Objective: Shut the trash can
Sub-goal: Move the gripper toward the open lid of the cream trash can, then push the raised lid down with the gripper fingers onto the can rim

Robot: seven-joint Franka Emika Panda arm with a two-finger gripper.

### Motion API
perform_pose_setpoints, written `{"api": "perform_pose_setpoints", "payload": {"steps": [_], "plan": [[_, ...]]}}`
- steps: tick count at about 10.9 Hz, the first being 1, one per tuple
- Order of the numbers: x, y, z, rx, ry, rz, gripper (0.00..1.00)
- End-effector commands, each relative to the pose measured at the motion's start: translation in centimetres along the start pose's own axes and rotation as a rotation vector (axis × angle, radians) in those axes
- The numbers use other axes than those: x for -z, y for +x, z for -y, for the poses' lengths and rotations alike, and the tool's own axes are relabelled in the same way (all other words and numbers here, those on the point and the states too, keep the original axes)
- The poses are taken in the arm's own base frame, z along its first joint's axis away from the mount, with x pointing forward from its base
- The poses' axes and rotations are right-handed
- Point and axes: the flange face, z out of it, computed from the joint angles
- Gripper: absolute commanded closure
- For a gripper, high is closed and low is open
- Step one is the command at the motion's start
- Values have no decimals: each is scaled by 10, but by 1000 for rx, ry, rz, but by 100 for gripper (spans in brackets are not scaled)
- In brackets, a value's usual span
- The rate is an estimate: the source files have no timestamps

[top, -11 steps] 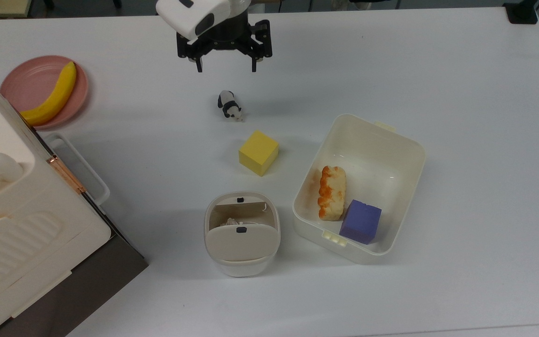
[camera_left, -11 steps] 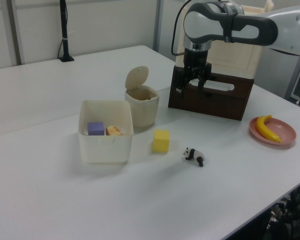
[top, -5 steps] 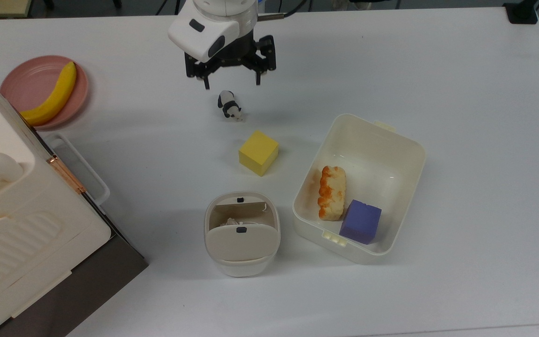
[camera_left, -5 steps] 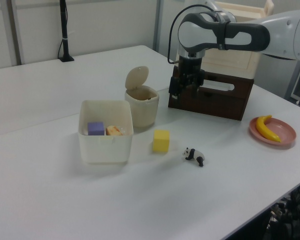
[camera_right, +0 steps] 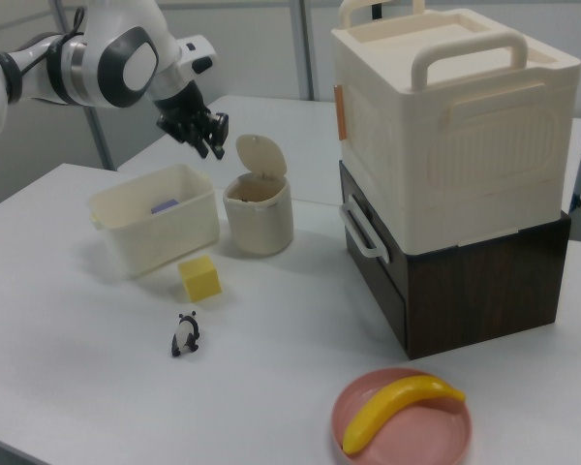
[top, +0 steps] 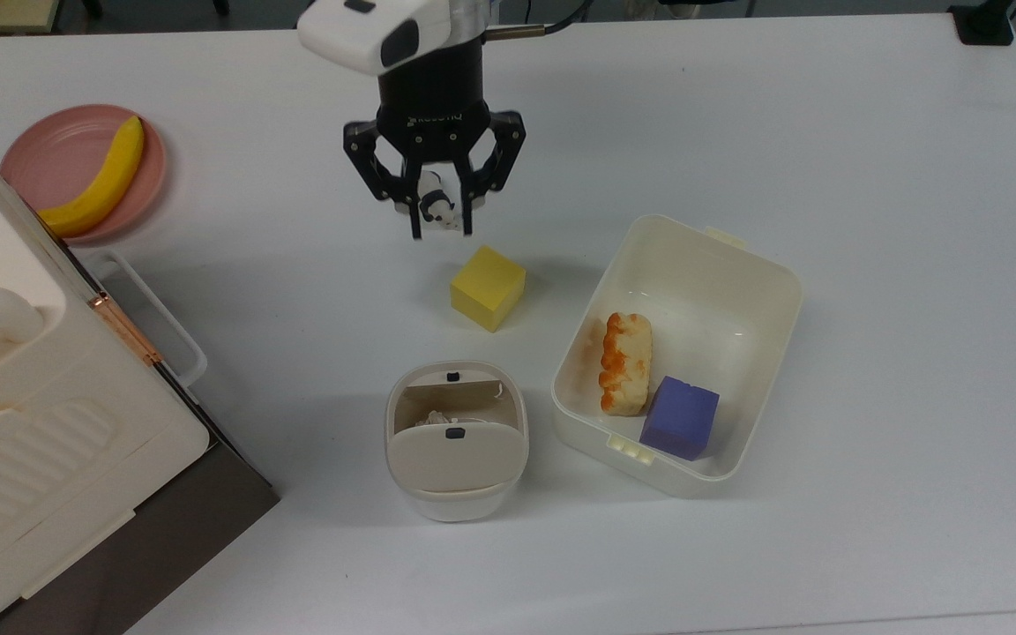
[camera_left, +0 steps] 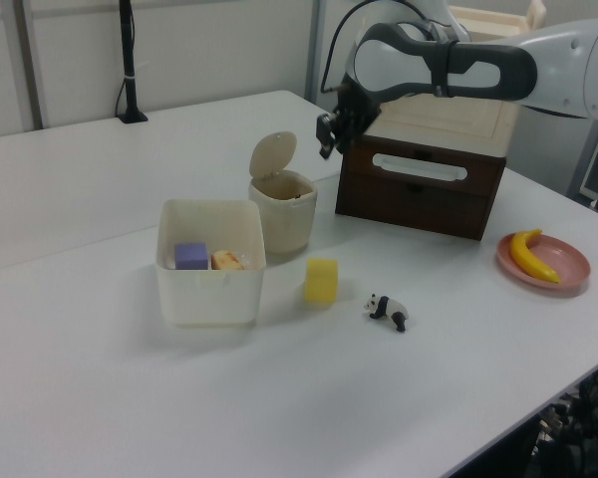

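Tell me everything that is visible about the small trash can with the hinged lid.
The trash can is a small white bin of smooth plastic with a rounded-square body. Its beige lid stands raised, hinged at the back, so the can is open. A small black button sits on the lid, and another dark spot shows on the rim. Something pale lies inside; what it is cannot be told. It stands upright on the white table, beside the cream tub but apart from it. Nothing touches it.

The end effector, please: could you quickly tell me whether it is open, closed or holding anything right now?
End effector: open, holding nothing, raised above the table; the trash can lid is up.
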Motion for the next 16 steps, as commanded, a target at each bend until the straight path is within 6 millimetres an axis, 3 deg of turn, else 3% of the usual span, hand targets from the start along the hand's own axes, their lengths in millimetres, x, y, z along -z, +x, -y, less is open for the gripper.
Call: {"api": "perform_pose_setpoints", "payload": {"steps": [1,4,7,9,13,16], "plan": [[-18,35,9,-37,3,-197,73],[-40,73,2,-101,-30,-357,75],[-68,88,-2,-129,-81,-448,82],[-77,90,1,-130,-80,-448,89],[-115,78,21,-110,-72,-383,92],[-131,69,24,-112,-76,-303,96]]}}
